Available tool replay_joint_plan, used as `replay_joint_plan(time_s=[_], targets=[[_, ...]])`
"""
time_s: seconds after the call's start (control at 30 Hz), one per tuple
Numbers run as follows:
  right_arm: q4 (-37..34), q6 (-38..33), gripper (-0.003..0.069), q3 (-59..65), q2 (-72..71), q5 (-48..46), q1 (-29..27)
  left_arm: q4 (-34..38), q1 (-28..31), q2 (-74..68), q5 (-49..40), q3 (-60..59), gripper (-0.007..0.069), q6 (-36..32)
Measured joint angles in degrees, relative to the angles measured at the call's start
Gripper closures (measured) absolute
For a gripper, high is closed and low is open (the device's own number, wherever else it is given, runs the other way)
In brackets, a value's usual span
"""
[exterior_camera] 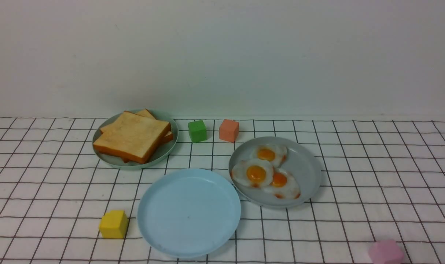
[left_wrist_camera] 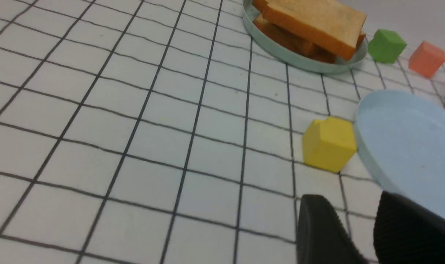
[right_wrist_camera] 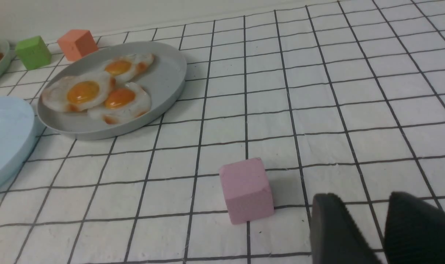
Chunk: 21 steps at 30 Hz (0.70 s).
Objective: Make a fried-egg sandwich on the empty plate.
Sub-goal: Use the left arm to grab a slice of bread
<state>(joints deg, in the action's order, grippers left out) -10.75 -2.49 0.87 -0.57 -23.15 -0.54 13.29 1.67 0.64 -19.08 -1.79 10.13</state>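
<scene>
Checked cloth (exterior_camera: 354, 165): three plates (exterior_camera: 189, 212), three eggs (exterior_camera: 256, 173), perhaps two toasts (exterior_camera: 132, 137), four cubes (exterior_camera: 113, 224).

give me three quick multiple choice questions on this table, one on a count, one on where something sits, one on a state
1. How many white toy fried eggs lie on the round grey-blue plastic plate? A two; B three; C four.
2. Where is the small yellow cube? A on the grey-blue plate; B just left of the round sky-blue plastic plate; C on top of the eggs.
3. How do the square golden-brown toy toast slices lie? A stacked on the round pale green plastic plate; B standing on edge; C on the sky-blue plate.

Answers: B, three orange yolks show on that plate; B, the front view shows the cube beside that plate's left rim; A, one slice overlaps the other on the green plate.
</scene>
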Motion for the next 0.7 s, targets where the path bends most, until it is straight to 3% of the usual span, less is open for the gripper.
replay_joint_plan(time_s=[0.23, 0.37, 0.47, 0.63, 0.7], targets=[[0.00, 0.00, 0.0418, 0.00, 0.00, 0.00, 0.00, 22.79, 0.00, 0.00, 11.86, 0.00, 0.0386, 9.61], [0.00, 0.00, 0.0418, 0.00, 0.00, 0.00, 0.00, 27.71, 0.00, 0.00, 13.20, 0.91, 0.0388, 9.53], [0.00, 0.00, 0.0418, 0.00, 0.00, 0.00, 0.00, 27.84, 0.00, -0.41, 6.86, 5.46, 0.0430, 4.05], [0.00, 0.00, 0.0418, 0.00, 0.00, 0.00, 0.00, 27.84, -0.90, -12.51, -3.80, 17.06, 0.0606, -11.96], [0.00, 0.00, 0.0418, 0.00, 0.00, 0.00, 0.00, 27.31, -2.74, -18.46, -6.90, 21.19, 0.0638, -17.09]])
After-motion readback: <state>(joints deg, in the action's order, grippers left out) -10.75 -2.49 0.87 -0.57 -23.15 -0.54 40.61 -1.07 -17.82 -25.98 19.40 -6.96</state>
